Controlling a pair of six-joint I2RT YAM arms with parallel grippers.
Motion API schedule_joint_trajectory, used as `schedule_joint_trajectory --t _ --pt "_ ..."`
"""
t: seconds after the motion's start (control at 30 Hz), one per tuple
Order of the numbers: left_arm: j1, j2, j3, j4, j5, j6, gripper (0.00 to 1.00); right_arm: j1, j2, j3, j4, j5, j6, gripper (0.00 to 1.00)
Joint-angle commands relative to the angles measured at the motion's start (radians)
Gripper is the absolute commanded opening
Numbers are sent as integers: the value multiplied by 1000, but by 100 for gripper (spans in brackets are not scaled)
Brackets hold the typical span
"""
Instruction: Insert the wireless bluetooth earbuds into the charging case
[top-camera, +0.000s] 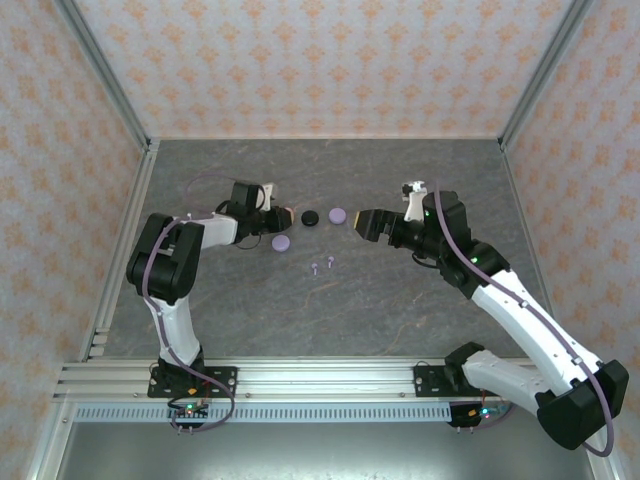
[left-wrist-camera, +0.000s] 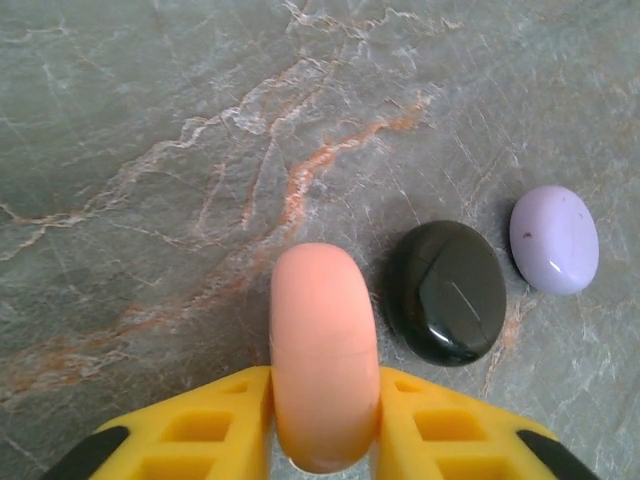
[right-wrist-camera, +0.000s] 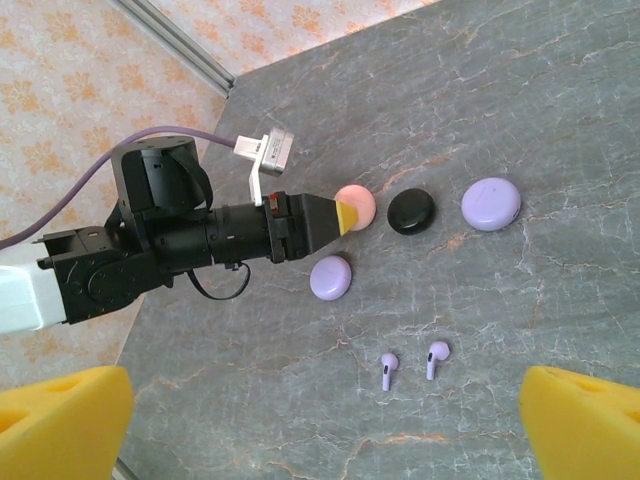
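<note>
Two tiny purple stemmed earbuds (top-camera: 314, 267) (top-camera: 328, 262) lie loose on the grey table, also seen in the right wrist view as earbuds (right-wrist-camera: 388, 366) (right-wrist-camera: 436, 355). My left gripper (left-wrist-camera: 325, 392) is shut on a pink round charging case (left-wrist-camera: 323, 340), held on edge with a yellow finger against each side. The same case (right-wrist-camera: 358, 205) shows at the left gripper's tip (right-wrist-camera: 345, 216). My right gripper (top-camera: 358, 222) hovers open to the right of the row of cases, its yellow fingers (right-wrist-camera: 60, 425) wide apart and nothing between them.
A black round case (left-wrist-camera: 447, 292) (top-camera: 310, 217) lies just right of the pink one, then a purple case (left-wrist-camera: 553, 240) (top-camera: 337, 214). A second purple case (top-camera: 281, 242) (right-wrist-camera: 330, 277) lies nearer the left arm. Patterned walls enclose the table on three sides.
</note>
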Motion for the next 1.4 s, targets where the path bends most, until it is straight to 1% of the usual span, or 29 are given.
schedule_joint_trajectory --t 0.0,0.13,0.2,0.23,0.3,0.4,0.5,0.67,0.9,1.0,1.1,1.23,1.37 --pt "15 30 17 -35 10 4 34 -6 2 32 -10 5 -12 99" --pt "25 14 22 -70 -1 39 45 -5 23 49 -24 -13 -45 99" --pt "33 -7 22 -85 -8 55 51 -5 49 82 -85 21 -81 100" --pt "38 -7 21 -90 -10 59 54 -3 63 95 -109 27 -103 98" --pt "52 -56 16 -94 -7 58 58 11 104 124 -143 43 -150 94" --pt "79 -101 1 -86 16 41 62 57 183 172 -180 84 -223 91" --pt "102 -172 -31 -62 30 14 65 121 302 241 -221 154 -305 90" --pt "148 -325 -110 -29 27 -51 70 206 530 381 -253 219 -430 90" --pt "225 -561 -218 -93 -57 -105 80 299 867 632 -340 241 -610 89" --pt "256 -645 -275 -99 -66 -114 84 321 998 750 -388 226 -677 89" --pt "279 -708 -324 -108 -64 -116 85 332 1100 857 -439 206 -731 88" --pt "295 -771 -384 -88 -65 -134 88 337 1192 944 -469 185 -777 88" --pt "300 -795 -398 -81 -57 -142 89 339 1277 1044 -525 194 -812 88"
